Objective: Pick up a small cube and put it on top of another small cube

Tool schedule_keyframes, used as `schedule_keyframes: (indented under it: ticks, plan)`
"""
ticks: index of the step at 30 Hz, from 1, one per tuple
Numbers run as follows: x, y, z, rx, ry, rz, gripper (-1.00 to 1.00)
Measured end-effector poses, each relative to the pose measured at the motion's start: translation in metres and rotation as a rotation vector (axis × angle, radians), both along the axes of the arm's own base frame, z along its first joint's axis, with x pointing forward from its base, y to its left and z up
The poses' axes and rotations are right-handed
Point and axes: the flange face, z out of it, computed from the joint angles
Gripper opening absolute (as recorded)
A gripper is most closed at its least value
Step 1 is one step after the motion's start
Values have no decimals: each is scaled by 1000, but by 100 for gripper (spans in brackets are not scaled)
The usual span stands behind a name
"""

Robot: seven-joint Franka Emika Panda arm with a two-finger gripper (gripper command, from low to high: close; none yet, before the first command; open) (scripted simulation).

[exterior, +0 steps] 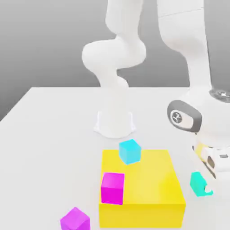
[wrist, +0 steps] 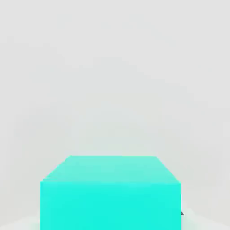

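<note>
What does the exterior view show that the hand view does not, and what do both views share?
Exterior view alone: the yellow block, a sky-cyan cube and a magenta cube on it, another magenta cube on the table, the arm's base. Hand view alone: the flat top face of the small turquoise cube. Shared: that cube.

The small cube point(exterior: 197, 183) point(wrist: 110, 193) looks smooth and matt, like plain plastic with no marks on it. The big yellow block point(exterior: 148, 184), the sky-blue cube point(exterior: 130, 151) and the two pink cubes point(exterior: 112, 187) point(exterior: 75, 219) have the same flat, smooth look with no shine. The robot arm point(exterior: 117, 58) is white and smooth with a soft shine like hard plastic, and the white table point(exterior: 49, 134) is plain and matt.
</note>
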Motion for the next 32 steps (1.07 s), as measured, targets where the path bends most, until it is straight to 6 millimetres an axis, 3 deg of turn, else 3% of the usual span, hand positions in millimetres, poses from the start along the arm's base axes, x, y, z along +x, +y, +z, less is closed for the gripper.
schedule_keyframes:
  ticks: [4,7,15,23,25,27,28,32]
  plan:
    - [4,-6,42,-5,-2,-33,-100]
    - [30,-36,62,-20,-10,-247,-100]
    - [91,-149,119,-34,-22,-912,-100]
    - [110,-258,179,-7,-4,-1543,-100]
    - [110,-271,173,0,2,-1622,-100]
    - [111,-273,148,1,2,-1640,-100]
    - [110,-273,134,0,2,-1642,100]
    - [110,-273,134,0,2,-1642,100]
